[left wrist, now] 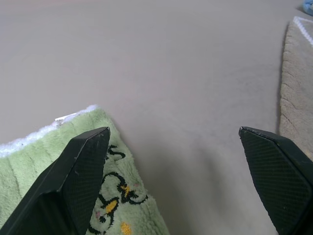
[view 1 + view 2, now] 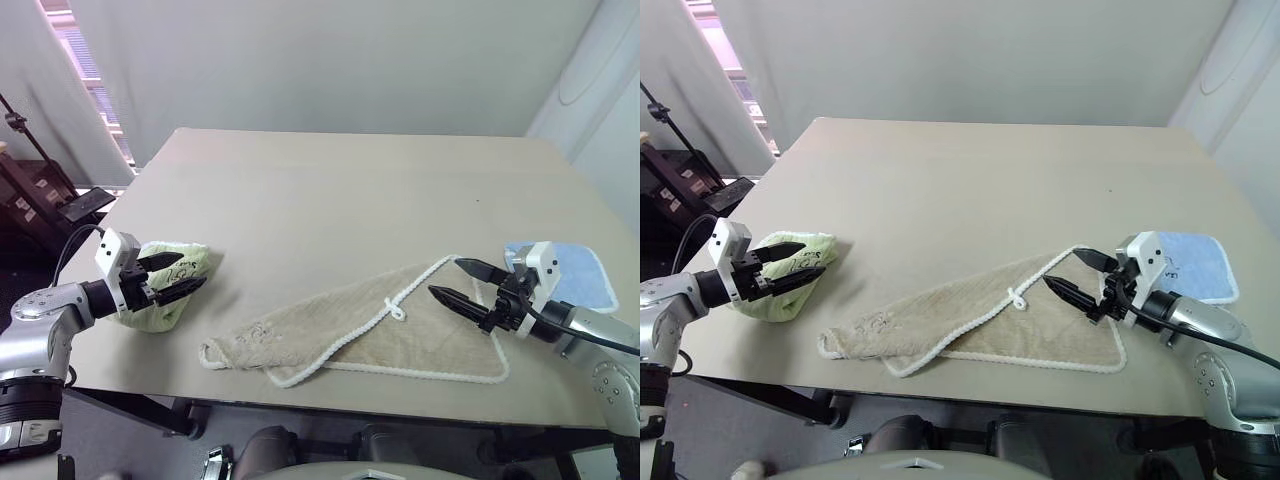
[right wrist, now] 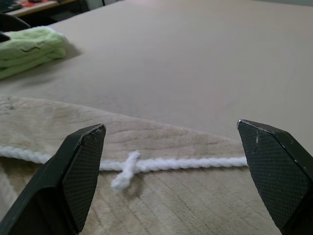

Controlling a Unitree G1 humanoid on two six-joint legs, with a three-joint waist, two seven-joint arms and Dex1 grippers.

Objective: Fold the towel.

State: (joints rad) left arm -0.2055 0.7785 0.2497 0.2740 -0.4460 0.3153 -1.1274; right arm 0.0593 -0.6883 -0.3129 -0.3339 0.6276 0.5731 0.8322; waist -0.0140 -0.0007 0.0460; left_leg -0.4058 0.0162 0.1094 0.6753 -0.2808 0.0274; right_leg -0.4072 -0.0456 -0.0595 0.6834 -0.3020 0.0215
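Observation:
The beige towel (image 2: 410,330) lies flat near the table's front edge, one part folded over along a diagonal white corded edge. Its small white loop (image 3: 124,174) sits mid-edge, and dark marks (image 2: 255,330) show near its left end. My right gripper (image 2: 445,277) hovers open just above the towel's right corner, fingers pointing left, with the corded edge (image 3: 195,161) between them in the right wrist view. My left gripper (image 2: 195,272) stands open at the left, over a light green folded towel (image 2: 160,305), holding nothing.
A light blue folded towel (image 2: 580,272) lies at the table's right edge behind my right gripper. The tan table (image 2: 320,190) stretches far back. Dark equipment and a stand (image 2: 40,180) are off the table's left side.

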